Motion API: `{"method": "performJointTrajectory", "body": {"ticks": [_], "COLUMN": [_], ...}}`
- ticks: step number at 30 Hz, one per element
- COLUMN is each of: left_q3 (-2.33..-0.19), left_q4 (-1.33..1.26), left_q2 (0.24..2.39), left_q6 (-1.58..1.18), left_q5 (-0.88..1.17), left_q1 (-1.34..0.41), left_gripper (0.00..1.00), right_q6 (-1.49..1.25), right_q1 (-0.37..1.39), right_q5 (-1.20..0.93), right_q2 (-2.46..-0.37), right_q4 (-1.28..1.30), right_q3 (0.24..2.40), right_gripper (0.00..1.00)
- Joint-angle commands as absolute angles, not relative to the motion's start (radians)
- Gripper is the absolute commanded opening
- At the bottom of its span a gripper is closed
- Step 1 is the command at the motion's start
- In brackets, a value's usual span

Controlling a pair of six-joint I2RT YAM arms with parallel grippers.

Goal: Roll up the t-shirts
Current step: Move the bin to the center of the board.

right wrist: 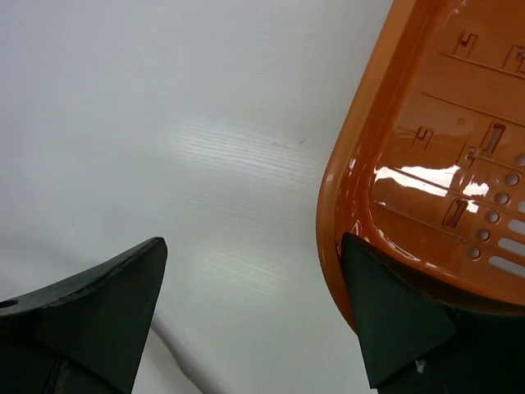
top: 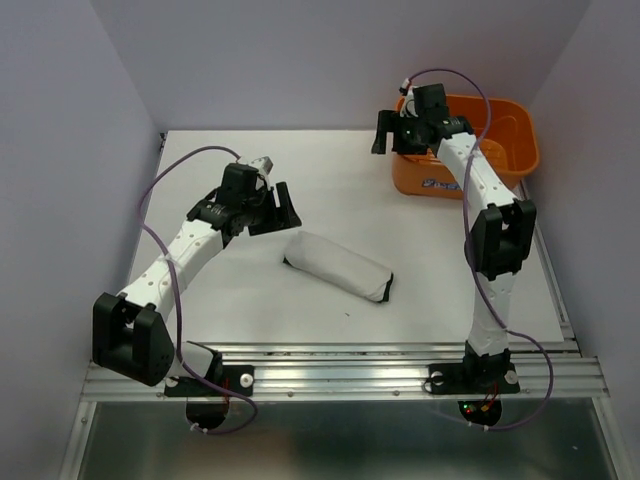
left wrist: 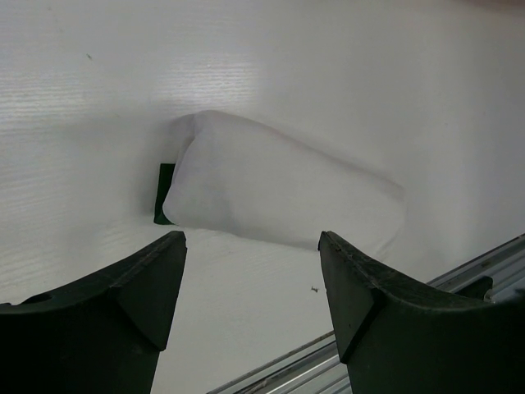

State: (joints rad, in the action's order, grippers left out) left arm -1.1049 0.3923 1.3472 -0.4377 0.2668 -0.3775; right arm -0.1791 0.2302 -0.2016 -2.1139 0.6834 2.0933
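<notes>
Left gripper (left wrist: 250, 242) released: jaws spread wide, nothing between them, poised above the desk (top: 330, 180), left of centre. Near its fingertips, to the right and a little nearer, the t-shirt (top: 338, 266): rolled into a white bundle, lying flat on the desk about midway across, apart from the gripper. Long axis slanted, one end far-left, the other near-right. Dark green showing at both ends of the roll. In the left wrist view, a green strip peeking out under the end on the picture's left, the rest smooth white cloth.

Right gripper (top: 393, 140) likewise released: jaws wide and empty, held high at the far right, over the left rim of the basket (top: 520, 120). In the right wrist view, one finger over bare desk, the other in front of the orange rim. Impossible to tell whether touching that rim or not. Basket orange and glossy, with slots and small holes moulded into it, sitting at the far right corner of the desk, well apart from the t-shirt. Along the near edge of the desk, a metal rail (top: 340, 365).
</notes>
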Motion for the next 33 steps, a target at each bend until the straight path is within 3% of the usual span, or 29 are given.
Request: {"method": "performJointTrajectory", "body": {"ticks": [1, 13, 24, 33], "left_q3": [-1.08, -1.066, -1.052, -1.054], "left_q4": [0.374, 0.403, 0.384, 0.377], "left_q2": [1.302, 1.273, 1.273, 1.304], "left_q6": [-0.428, -0.417, -0.426, -0.426], "left_q5": [0.267, 0.241, 0.275, 0.299], "left_q1": [-0.37, -0.347, -0.345, -0.342], "left_gripper": [0.77, 0.77, 0.76, 0.76], "right_q6": [-0.184, -0.262, -0.278, -0.23], "right_q1": [0.329, 0.48, 0.45, 0.371], "right_q5": [-0.33, -0.327, 0.166, 0.008], "right_q2": [-2.106, -2.128, -1.97, -2.127], "right_q4": [0.715, 0.719, 0.69, 0.9], "right_q3": [2.201, 2.24, 2.143, 2.295], "right_gripper": [0.91, 0.94, 1.0, 1.0]}}
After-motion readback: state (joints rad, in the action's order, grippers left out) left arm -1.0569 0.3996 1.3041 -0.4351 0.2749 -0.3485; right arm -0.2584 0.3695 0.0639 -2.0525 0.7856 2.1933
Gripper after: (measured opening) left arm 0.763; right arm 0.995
